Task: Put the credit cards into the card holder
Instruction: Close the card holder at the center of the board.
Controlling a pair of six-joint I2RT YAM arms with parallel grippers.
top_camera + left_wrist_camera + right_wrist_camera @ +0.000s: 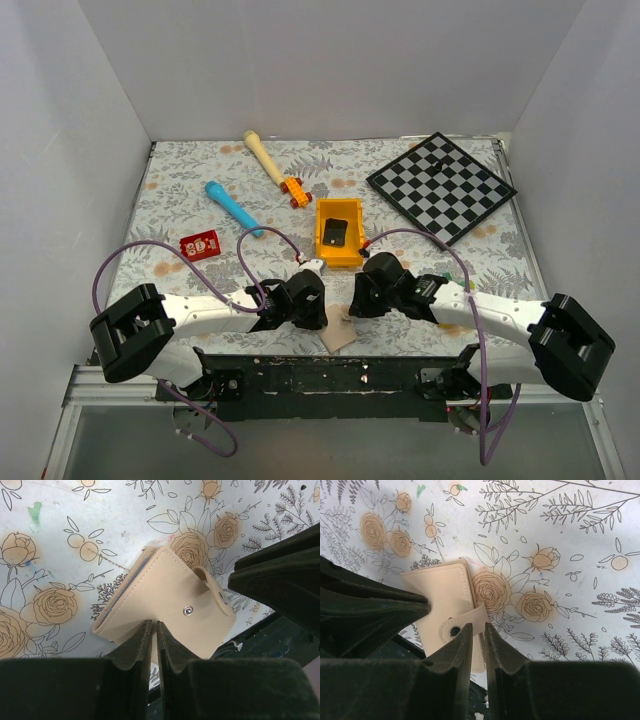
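The tan card holder lies folded at the table's near edge, between both arms. Its snap tab hangs unfastened, and the metal stud is bare. My left gripper is shut on the holder's left edge. From the other side, my right gripper is just above the holder's edge at the base of the tab. One red credit card with white markings lies flat far to the left, away from both grippers.
A yellow-orange bin stands just beyond the grippers with a dark flat thing inside. Farther back are a blue pen-like stick, a wooden stick, an orange toy and a chessboard. The dark frame rail borders the near edge.
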